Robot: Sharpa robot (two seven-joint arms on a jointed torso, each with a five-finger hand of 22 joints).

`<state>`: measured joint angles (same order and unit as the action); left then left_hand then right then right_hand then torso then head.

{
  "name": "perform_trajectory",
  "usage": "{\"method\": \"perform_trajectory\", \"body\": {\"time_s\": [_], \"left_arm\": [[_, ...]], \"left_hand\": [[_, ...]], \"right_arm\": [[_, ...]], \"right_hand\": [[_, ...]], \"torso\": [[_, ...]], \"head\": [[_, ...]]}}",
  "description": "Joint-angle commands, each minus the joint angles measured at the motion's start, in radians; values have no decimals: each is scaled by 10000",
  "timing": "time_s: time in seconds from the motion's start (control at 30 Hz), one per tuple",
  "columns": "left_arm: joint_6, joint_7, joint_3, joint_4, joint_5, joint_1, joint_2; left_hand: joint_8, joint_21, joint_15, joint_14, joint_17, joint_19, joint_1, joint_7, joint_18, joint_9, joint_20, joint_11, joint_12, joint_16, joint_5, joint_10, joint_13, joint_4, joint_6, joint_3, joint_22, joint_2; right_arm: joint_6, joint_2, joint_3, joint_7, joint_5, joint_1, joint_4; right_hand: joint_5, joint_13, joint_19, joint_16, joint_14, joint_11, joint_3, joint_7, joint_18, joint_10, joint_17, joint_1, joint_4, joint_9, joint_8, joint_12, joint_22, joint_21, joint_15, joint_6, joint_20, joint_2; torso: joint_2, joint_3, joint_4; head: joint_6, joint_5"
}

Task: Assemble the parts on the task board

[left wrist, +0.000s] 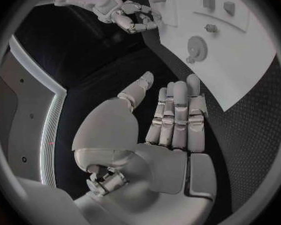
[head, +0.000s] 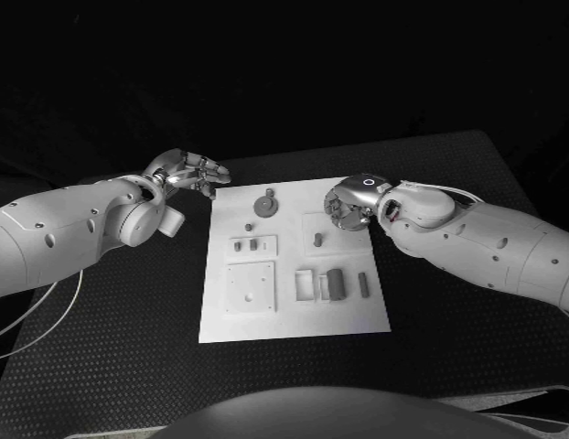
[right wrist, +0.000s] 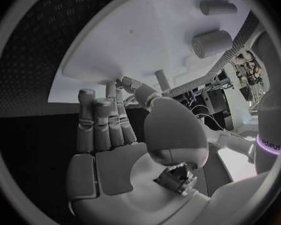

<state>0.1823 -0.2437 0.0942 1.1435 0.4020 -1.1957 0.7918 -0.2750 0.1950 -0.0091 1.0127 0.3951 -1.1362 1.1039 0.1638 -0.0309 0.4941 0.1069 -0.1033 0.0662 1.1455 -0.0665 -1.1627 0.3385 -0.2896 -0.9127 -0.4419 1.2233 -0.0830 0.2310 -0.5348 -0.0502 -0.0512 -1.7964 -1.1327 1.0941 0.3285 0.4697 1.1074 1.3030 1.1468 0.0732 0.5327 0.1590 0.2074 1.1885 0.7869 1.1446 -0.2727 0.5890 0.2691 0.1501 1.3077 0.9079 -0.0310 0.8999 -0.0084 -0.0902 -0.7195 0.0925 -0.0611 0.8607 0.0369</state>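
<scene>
The left hand (head: pixel 186 172) hovers over the worktop (head: pixel 126 302) just off the task board's (head: pixel 291 315) far left corner, fingers (left wrist: pixel 177 110) straight, side by side, holding nothing. On the board the round gear (head: pixel 267 205) lies nearest it, toward the right. The right hand (head: pixel 353 203) sits over the far right corner, fingers (right wrist: pixel 103 120) curled and empty, an upright peg (head: pixel 317 239) just on its near side (probably the right hand's pick). The long bars (head: pixel 336 283) lie nearer the robot, lengthwise away from it.
</scene>
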Motion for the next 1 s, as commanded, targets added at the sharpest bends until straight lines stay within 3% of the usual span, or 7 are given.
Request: {"method": "perform_trajectory", "body": {"time_s": [0.03, 0.6, 0.93, 1.0], "left_arm": [[-120, -93, -6, 36, -80, -12, -19], [-126, -37, -6, 62, -80, -15, 17], [-138, -19, -5, 56, -80, -16, 19], [-139, -19, -5, 56, -80, -16, 17]], "left_hand": [[30, -47, 36, -43, 3, 49, -11, 11, -152, -8, -16, -15, 9, -50, 3, 80, 11, -12, 63, 72, -10, 40], [30, -52, 38, -32, 10, 34, -16, 15, -158, -7, -18, -17, 16, -46, 3, 91, 20, -10, 71, 77, -13, 62], [30, -54, 37, -27, 13, 25, -13, 15, -163, -7, -18, -16, 22, -45, 2, 92, 25, -12, 74, 79, -14, 68], [30, -54, 37, -26, 14, 23, -13, 15, -163, -7, -18, -16, 23, -44, 2, 93, 27, -13, 75, 80, -14, 68]], "right_arm": [[-398, 17, -68, 17, -339, 77, -69], [-596, 31, -149, 224, -954, 83, -31], [-403, 34, -157, 287, -1151, 84, 16], [-352, 42, -157, 310, -1168, 85, 32]], "right_hand": [[68, 3, 6, 19, 27, -1, 4, -9, 544, 45, -14, -16, -83, 8, 49, 37, 193, 35, -58, 69, -7, 131], [68, 24, 10, 8, 74, -96, 57, -120, 544, 275, -23, 286, -191, 2, 140, 76, 204, 79, -151, 341, -40, 193], [86, 94, 58, 43, 231, -256, 134, -285, 544, 676, -15, 791, -207, 11, 296, 200, 221, 241, -310, 790, -106, 486], [127, 80, 143, -26, 312, -263, 1274, -318, 544, 832, -54, 949, 122, -63, 269, 189, 170, 229, -333, 946, -34, 73]], "torso": [[1, -3, 1], [0, 2, -4], [2, 9, -9], [3, 11, -9]], "head": [[13, 1], [72, -36], [114, -46], [116, -49]]}}
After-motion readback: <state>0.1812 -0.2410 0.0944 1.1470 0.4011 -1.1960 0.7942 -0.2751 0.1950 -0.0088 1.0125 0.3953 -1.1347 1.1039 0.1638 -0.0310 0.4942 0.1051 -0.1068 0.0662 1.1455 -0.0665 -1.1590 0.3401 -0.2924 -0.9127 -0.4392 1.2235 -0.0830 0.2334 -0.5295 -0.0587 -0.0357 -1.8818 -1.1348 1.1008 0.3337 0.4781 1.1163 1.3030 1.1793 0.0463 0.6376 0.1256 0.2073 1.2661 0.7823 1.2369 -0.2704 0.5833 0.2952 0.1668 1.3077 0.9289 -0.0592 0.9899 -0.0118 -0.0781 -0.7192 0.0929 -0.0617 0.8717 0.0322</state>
